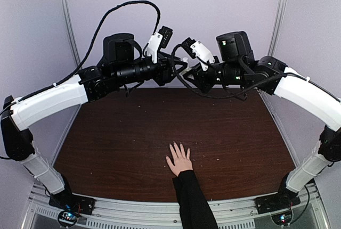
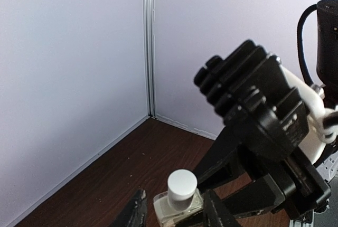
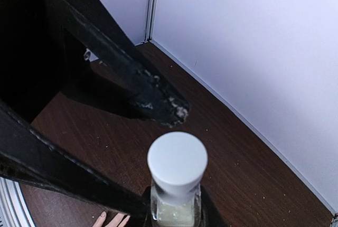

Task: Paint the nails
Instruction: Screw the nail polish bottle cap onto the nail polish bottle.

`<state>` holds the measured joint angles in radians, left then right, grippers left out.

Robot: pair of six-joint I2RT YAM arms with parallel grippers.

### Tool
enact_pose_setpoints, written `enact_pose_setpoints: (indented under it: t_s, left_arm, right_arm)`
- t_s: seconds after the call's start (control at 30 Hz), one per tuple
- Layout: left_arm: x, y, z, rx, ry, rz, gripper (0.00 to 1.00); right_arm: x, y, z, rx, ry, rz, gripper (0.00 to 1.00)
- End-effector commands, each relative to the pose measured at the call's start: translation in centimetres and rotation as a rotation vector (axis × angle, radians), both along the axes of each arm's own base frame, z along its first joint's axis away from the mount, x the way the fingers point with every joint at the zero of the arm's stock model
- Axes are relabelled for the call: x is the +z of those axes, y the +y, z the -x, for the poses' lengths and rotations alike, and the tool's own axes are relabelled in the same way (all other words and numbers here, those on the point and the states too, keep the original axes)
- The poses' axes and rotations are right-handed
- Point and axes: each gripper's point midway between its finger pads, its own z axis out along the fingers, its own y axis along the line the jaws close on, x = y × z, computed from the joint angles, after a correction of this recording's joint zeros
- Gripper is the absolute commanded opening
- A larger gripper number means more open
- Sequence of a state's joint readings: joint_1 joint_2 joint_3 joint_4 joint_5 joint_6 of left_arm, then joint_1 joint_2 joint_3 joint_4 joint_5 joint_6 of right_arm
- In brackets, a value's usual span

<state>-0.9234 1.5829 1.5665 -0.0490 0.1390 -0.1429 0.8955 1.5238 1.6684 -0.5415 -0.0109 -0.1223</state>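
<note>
The nails are found at the lower centre of the top view, on the fingertips of a person's hand that is laid flat on the dark brown bench with the fingers pointed towards the top of the frame; they are too small to be made out singly. A black sleeve is seen running from the wrist to the bottom edge. Both arms are held high and meet at the upper centre of that view, well apart from the person's hand. In the right wrist view a small clear bottle with a white cap is clamped upright at the bottom centre by the right hand, whose fingers are closed on its glass. The left hand is held partly open, its fingers set on either side of the bottle with a gap visible, so nothing is gripped by it
</note>
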Motion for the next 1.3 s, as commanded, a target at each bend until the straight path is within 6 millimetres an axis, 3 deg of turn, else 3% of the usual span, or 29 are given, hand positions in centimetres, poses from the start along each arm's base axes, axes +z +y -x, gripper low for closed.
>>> enact_pose_setpoints:
  t_s: [0.0,0.27,0.53,0.83,1.27]
  left_arm:
    - [2.9,-0.3,-0.1,0.004,-0.061,0.074,0.37]
    - [2.4,-0.6,-0.1,-0.005,-0.051,0.062,0.28]
    - [2.2,-0.7,0.2,-0.026,-0.048,0.059,0.07]
    - [1.7,-1.3,3.0,-0.184,-0.021,0.032,0.00]
    - [1.1,-1.5,6.1,-0.387,0.041,0.024,0.00]
  right_arm:
    - [1.2,0.3,-0.3,-0.026,-0.019,-0.031,0.00]
    - [1.3,0.5,-0.1,-0.017,-0.023,-0.027,0.00]
    - [1.6,0.5,0.3,0.003,-0.028,-0.028,0.00]
    - [3.0,0.9,2.5,0.149,-0.033,-0.050,0.00]
    - [5.6,1.0,6.2,0.411,-0.020,-0.134,0.00]
